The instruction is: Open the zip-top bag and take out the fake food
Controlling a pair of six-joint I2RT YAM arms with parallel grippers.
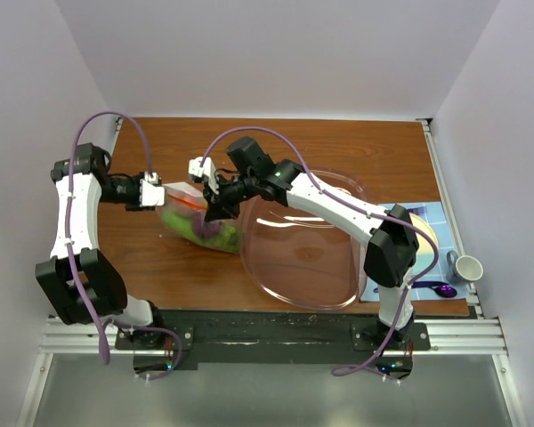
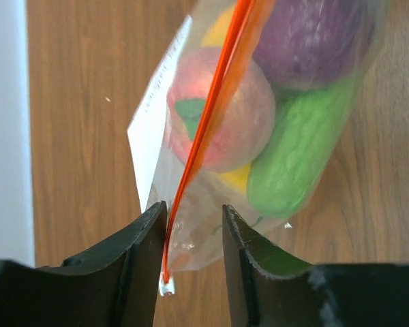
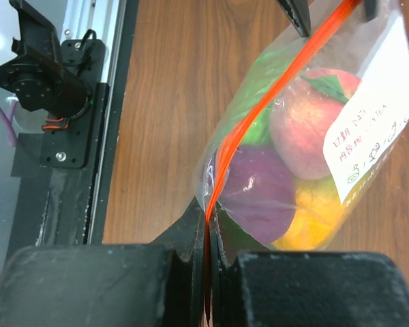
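The zip-top bag point(image 1: 200, 224) is a little left of the middle in the top view, just beside the big clear bowl point(image 1: 307, 245), and the fake food point(image 2: 225, 119) inside it is pink, purple, green and yellow. A white label point(image 3: 371, 136) on the bag has red writing too blurry to read. The right gripper point(image 3: 208, 228) is pinching the orange zip strip point(image 3: 273, 95) tight at one end, and the left gripper point(image 2: 194, 212) has its jaws apart around the other end, not squeezing.

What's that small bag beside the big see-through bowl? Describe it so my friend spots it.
On the brown wooden table, look just left of the large clear bowl. The zip-top bag there is small and crinkly; only it has an orange-red zip strip and colourful toy food inside.
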